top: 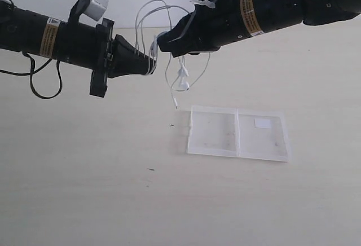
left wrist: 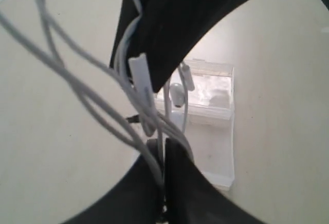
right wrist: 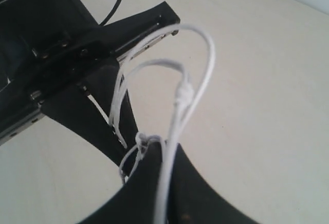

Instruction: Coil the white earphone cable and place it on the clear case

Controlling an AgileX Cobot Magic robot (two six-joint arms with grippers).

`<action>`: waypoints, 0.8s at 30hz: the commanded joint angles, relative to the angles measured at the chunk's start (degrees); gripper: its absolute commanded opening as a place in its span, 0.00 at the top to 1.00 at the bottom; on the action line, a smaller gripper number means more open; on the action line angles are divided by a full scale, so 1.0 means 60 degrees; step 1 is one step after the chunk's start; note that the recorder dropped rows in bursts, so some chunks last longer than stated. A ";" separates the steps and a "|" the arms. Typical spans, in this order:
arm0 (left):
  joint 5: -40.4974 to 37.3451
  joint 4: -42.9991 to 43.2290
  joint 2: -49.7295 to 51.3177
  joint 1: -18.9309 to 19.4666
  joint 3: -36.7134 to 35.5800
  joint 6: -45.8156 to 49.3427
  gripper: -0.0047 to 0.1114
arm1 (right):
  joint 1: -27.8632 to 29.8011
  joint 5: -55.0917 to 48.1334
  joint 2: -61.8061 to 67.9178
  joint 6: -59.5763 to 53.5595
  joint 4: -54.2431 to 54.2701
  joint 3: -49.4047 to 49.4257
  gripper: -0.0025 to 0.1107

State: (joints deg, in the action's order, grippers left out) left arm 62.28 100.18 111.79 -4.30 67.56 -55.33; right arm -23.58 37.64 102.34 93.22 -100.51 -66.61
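The white earphone cable (top: 182, 74) is held above the surface (top: 84, 189), clamped in both the left tool (top: 153, 65) and the right tool (top: 160, 44), whose tips nearly meet. Its loose end is seen hanging at eleven o'clock of the clear case (top: 217, 136), which lies flat.
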 commanded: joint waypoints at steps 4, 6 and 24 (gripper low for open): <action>-0.0280 -0.0058 -0.0019 -0.0036 -0.0033 0.0475 0.56 | 0.0068 -0.0076 -0.0059 -0.0091 0.0094 -0.0003 0.98; -0.0563 -0.0080 -0.0019 -0.0036 -0.0033 0.0443 0.46 | 0.0068 -0.0145 -0.0059 -0.0091 0.0094 0.0062 0.98; -0.1750 -0.2378 -0.0037 -0.0036 -0.0033 0.0988 0.34 | 0.0068 -0.0215 -0.0042 -0.0134 0.0094 0.0083 0.98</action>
State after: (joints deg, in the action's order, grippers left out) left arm 54.85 89.20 111.79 -4.30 67.56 -49.68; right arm -23.57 36.23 102.34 93.10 -100.40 -66.30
